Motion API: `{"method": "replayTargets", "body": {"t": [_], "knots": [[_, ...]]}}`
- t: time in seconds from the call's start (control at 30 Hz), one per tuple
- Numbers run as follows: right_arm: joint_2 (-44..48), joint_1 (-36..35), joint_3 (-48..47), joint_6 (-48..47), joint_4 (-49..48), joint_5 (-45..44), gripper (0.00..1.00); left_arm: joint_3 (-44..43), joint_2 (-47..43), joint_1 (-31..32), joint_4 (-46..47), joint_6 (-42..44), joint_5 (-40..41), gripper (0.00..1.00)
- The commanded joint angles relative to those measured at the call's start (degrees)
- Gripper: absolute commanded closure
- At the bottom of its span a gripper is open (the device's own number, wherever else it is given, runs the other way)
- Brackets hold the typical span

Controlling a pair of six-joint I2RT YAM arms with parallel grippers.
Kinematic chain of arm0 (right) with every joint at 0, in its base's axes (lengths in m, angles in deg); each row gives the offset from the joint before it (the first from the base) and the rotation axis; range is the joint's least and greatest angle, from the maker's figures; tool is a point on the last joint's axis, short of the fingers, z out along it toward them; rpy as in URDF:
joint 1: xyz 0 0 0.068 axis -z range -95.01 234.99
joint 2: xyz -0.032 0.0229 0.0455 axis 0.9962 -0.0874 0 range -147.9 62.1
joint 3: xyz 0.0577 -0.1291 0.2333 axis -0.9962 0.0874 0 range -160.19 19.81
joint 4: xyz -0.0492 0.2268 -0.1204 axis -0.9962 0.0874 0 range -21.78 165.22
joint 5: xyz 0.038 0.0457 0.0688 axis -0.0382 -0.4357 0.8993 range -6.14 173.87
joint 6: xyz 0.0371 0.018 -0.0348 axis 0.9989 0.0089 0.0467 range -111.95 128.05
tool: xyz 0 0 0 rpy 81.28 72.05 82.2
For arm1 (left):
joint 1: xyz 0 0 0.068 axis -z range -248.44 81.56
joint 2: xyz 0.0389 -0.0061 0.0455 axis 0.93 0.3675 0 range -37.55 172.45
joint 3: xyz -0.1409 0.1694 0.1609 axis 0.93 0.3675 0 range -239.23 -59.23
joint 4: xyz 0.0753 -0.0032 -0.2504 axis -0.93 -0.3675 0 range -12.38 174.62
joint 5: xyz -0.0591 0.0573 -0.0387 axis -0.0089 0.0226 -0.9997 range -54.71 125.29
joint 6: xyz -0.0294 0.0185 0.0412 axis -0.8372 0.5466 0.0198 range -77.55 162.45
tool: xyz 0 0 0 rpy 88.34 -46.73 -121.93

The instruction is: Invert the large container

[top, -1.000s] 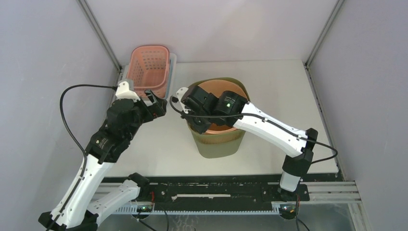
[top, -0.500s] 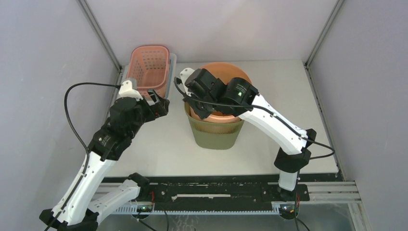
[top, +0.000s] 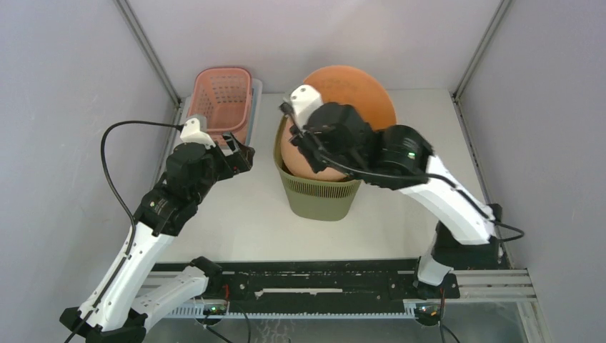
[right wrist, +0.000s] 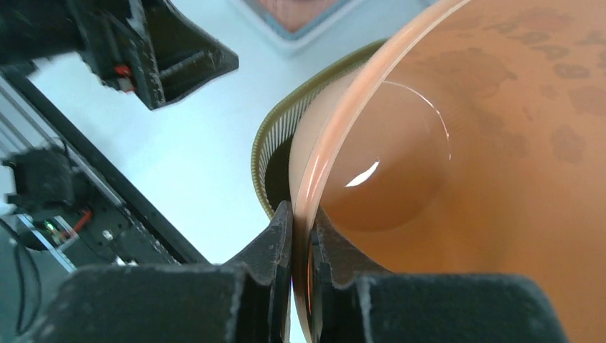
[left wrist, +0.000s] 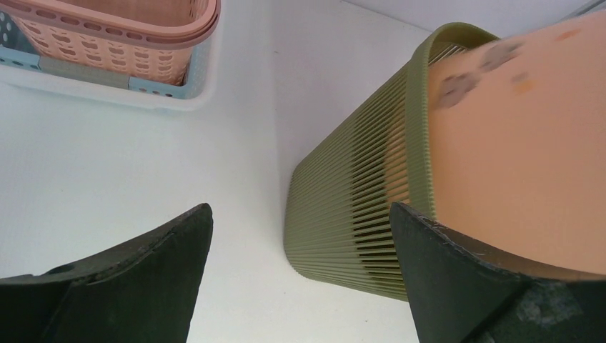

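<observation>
On my feed the large orange plastic bowl [top: 354,84] reads warm terracotta outside, with faded greyish blotches on its wall. Inside it is glossy and a deeper orange, mottled with darker patches and one white glint. The olive-green ribbed plastic bin [top: 320,201] is a flat olive, striped all round by fine vertical slats. Left of the bin, the pink perforated plastic basket [top: 221,96] carries a regular grid of small holes. The pale blue-and-white plastic tray [left wrist: 154,96] under it has holes in its blue part. The bench [top: 236,207] is plain white. I see the left arm [top: 139,254] and right arm [top: 457,204] white with black joints. The left pincer [left wrist: 299,221] and right pincer [right wrist: 301,214] are matte black.
</observation>
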Motion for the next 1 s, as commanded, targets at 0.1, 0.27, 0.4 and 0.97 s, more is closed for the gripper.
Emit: {"method": "replayTargets", "body": {"t": [0.1,0.27,0.4,0.97], "knots": [[17.29,-3.74,4.54,-4.01,-17.05,-13.31,1.0,1.21,-0.33,-0.3,2.2,0.89,-0.79,0.03],[31.19,-4.37,18.14,-5.13,-31.51,-19.9,1.0,1.39,-0.17,-0.3,2.24,0.63,-1.17,0.03],[40.17,-4.37,26.12,-9.16,-40.4,-28.52,1.0,1.28,-0.1,-0.3,2.24,0.55,-1.51,0.03],[35.91,16.71,33.99,11.62,-12.59,-21.63,1.0,-1.14,-2.31,13.5,-5.66,0.13,3.35,0.08]]}}
